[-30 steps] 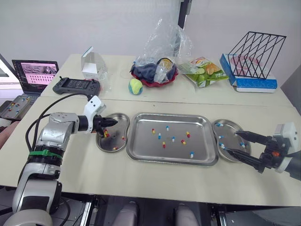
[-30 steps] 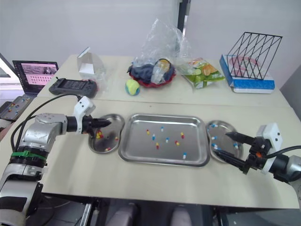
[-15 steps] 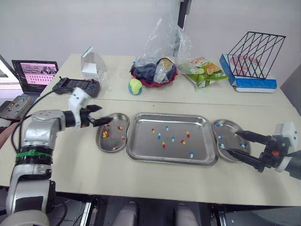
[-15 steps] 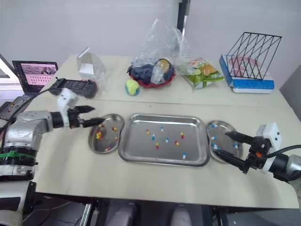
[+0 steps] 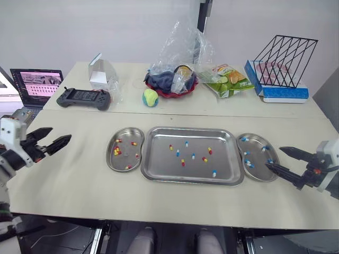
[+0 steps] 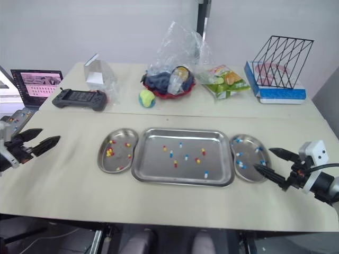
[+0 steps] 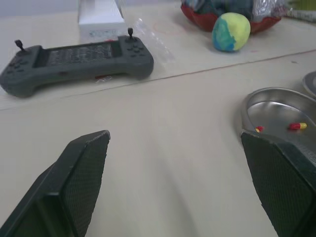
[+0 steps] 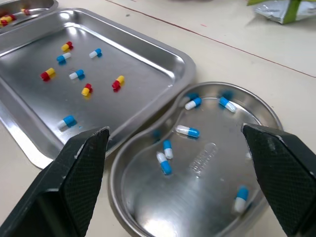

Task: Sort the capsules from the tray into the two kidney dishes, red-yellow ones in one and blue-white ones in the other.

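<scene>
A handful of capsules (image 5: pixel 194 155) lie scattered in the tray (image 5: pixel 159 165). They look tiny, light, smooth and prone to roll, so each is best pinched across its middle. The left gripper (image 5: pixel 61 134), far out over the worktop (image 5: pixel 79 185), and the right gripper (image 5: pixel 274 157), beside the blue-white dish (image 5: pixel 258 175), both gape wide and empty.

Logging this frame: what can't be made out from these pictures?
Contents of the red bowl: head views, veiled by the plastic bag.
Keyboard of the laptop: head views, mostly hidden by the small tray lying on it.
Part of the left kidney dish: left wrist view, behind a finger of the left hand and past the picture's edge.
One end of the tray: right wrist view, past the picture's edge.
</scene>
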Robot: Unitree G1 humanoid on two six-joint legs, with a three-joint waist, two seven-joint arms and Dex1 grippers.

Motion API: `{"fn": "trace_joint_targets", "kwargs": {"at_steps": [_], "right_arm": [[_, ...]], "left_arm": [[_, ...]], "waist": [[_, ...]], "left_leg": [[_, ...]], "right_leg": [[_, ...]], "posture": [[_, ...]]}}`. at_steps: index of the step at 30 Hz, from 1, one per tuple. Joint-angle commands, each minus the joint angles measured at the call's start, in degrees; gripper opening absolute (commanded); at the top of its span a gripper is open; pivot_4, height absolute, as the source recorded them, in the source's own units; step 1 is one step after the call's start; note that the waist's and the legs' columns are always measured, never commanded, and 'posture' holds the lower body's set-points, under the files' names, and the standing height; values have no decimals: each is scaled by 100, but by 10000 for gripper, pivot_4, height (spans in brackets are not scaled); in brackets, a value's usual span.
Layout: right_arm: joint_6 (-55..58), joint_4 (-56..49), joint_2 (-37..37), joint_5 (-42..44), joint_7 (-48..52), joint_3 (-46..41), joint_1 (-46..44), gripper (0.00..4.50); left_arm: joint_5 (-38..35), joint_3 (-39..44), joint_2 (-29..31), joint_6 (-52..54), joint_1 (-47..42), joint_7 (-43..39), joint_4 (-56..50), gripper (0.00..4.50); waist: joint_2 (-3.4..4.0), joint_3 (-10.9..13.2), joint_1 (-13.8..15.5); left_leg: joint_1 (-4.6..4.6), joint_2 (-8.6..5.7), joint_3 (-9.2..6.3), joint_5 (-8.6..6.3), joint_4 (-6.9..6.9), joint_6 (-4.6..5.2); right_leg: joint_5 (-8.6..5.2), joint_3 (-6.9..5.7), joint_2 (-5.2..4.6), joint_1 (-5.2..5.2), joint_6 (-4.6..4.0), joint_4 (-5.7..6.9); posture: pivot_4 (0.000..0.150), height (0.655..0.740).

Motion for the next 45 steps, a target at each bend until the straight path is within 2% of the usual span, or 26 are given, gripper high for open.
{"fn": "trace_joint_targets", "kwargs": {"at_steps": [1, 5, 9, 28, 35, 39, 45], "right_arm": [[-300, 162, -29, -80, -43, -142, -182, 45000], [-492, 458, 32, -142, -94, -134, -290, 45000], [-515, 609, 11, -150, -45, -71, -369, 45000], [-489, 718, -58, -157, 93, -66, -431, 45000], [-326, 431, -14, -9, 60, -123, -303, 45000], [-205, 113, 65, 51, -36, -150, -162, 45000], [-9, -421, 221, 234, -280, -233, 44, 45000]], "left_arm": [[-215, 293, -26, -237, 497, -184, -357, 44459], [-438, 480, -129, -184, 1100, -242, -619, 44459], [-550, 508, -162, -126, 1292, -179, -786, 44459], [-540, 342, -62, -112, 1066, -240, -778, 44459], [-757, -405, 160, 659, 124, -556, -1515, 44459], [-731, -1308, -133, 1223, -755, -282, -2185, 44459], [-127, -2756, -795, 1588, -1438, 145, -2704, 44459]], "waist": [[2, -1, -13], [4, -1, -24], [3, -1, 13], [3, -1, 12], [3, -1, 45], [3, -1, 47], [3, -1, 10]], "left_leg": [[0, 0, 0, 0, 0, 0], [6, 3, 5, -1, -9, 1], [4, 0, 5, -1, -9, 1], [5, 0, 6, -3, -9, 2], [3, -2, 5, -3, -9, 2], [2, -3, 5, -2, -7, 1], [1, -2, 8, -2, -6, 2]], "right_leg": [[0, 0, 0, -1, 0, 0], [0, 5, -1, -2, 0, 0], [0, 5, -2, -1, 0, -2], [0, 4, -2, -1, 0, -2], [0, 4, -2, 0, 0, -1], [0, 4, -3, 2, 0, -2], [0, 3, -2, 3, 0, -1]], "posture": [[1500, 7391], [1500, 7391], [1500, 7391], [1500, 7391], [1500, 7391], [1500, 7391], [1500, 7391]]}}
